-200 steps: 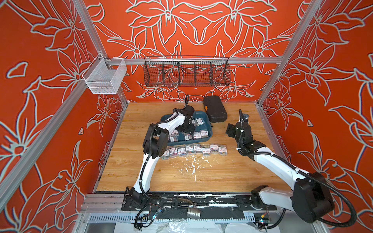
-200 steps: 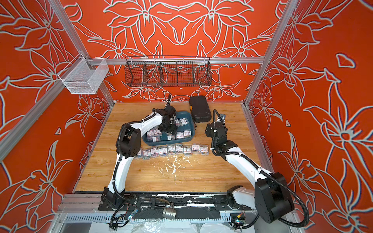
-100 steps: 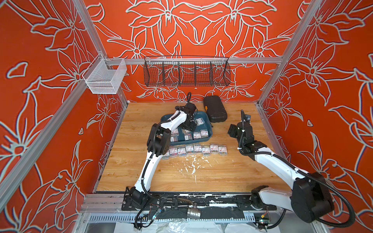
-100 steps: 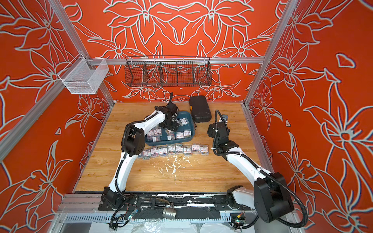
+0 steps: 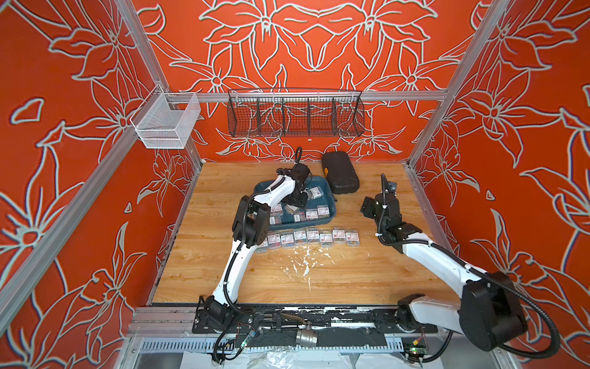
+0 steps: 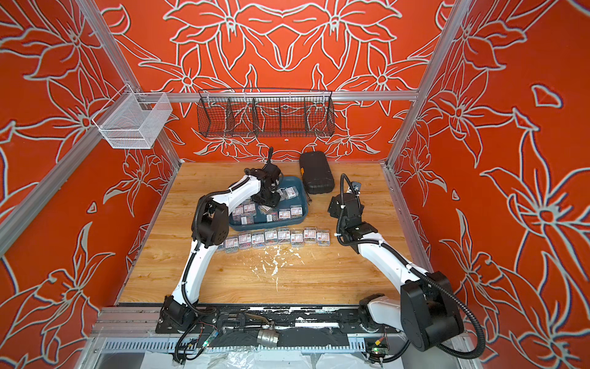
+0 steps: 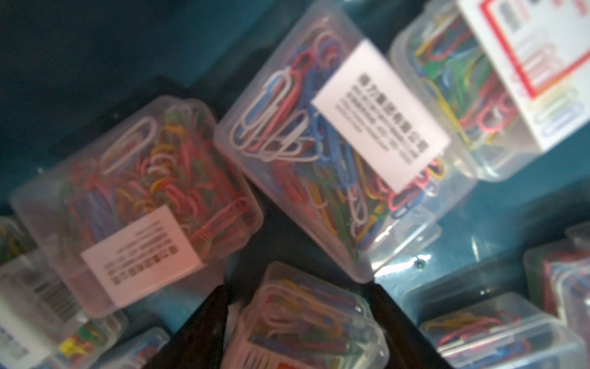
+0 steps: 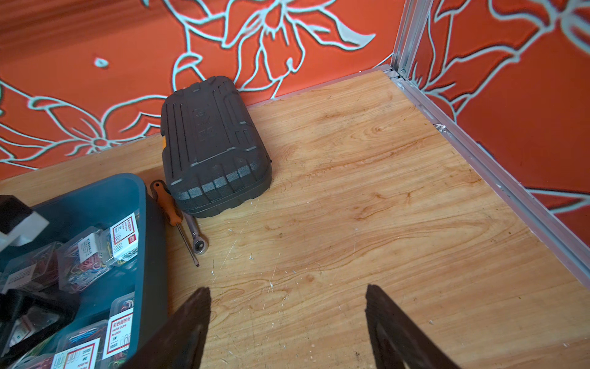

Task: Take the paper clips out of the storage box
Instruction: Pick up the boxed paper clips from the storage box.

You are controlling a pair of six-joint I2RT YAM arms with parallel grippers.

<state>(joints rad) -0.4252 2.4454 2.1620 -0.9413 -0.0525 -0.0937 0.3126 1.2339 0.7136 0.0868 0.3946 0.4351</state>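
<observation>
Nine clear plastic boxes of paper clips (image 6: 270,236) form one row on the wooden tabletop (image 6: 223,281) beside the shallow teal-blue storage box (image 8: 95,195); at least seven lie inside. Left gripper (image 7: 297,294) jaws straddle one, clamping indeterminate; right gripper (image 8: 287,287) jaws apart. Row count unchanged.

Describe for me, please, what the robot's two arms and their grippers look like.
Both the left arm and the right arm have glossy white tubular links joined by chunky black joint housings. Black corrugated cable conduit loops along each. The left gripper and right gripper are black, with dark, flat fingers tapering toward the tips. No markings are visible.
</observation>
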